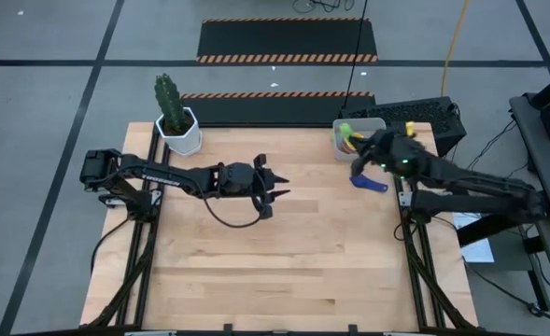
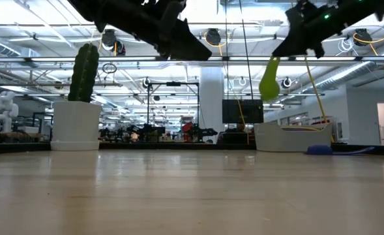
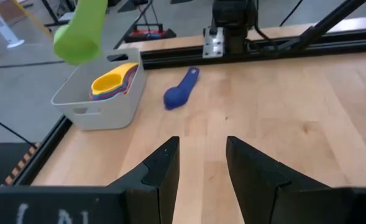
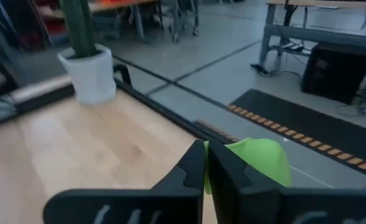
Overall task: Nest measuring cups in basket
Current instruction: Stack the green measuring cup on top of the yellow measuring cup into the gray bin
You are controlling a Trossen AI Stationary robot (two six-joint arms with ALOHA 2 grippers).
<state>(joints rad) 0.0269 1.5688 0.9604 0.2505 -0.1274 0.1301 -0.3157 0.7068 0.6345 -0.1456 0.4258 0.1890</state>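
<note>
A green measuring cup point(image 2: 268, 79) hangs in the air above the light grey basket point(image 3: 99, 98) at the table's far right, with my right gripper point(image 4: 205, 165) shut on it. Inside the basket sits a stack of cups with a yellow one point(image 3: 112, 81) on top. A dark blue cup point(image 3: 180, 92) lies on the table just in front of the basket. My left gripper point(image 3: 201, 163) is open over the middle of the table, pointing toward the basket with nothing between its fingers. My right gripper pinches the green cup's thin handle point(image 4: 205, 151) between its two fingers. The fingers slant a little downward from the table's right side. The bowl point(image 4: 265, 159) lies just beyond the fingertips and hangs below them point(image 2: 268, 79), lifted clear above the basket.
A white pot with a cactus point(image 1: 176, 123) stands at the table's far left corner. The wooden table top point(image 1: 284, 261) stretches bare toward the near edge. Black frame rails point(image 1: 415, 252) run along both sides.
</note>
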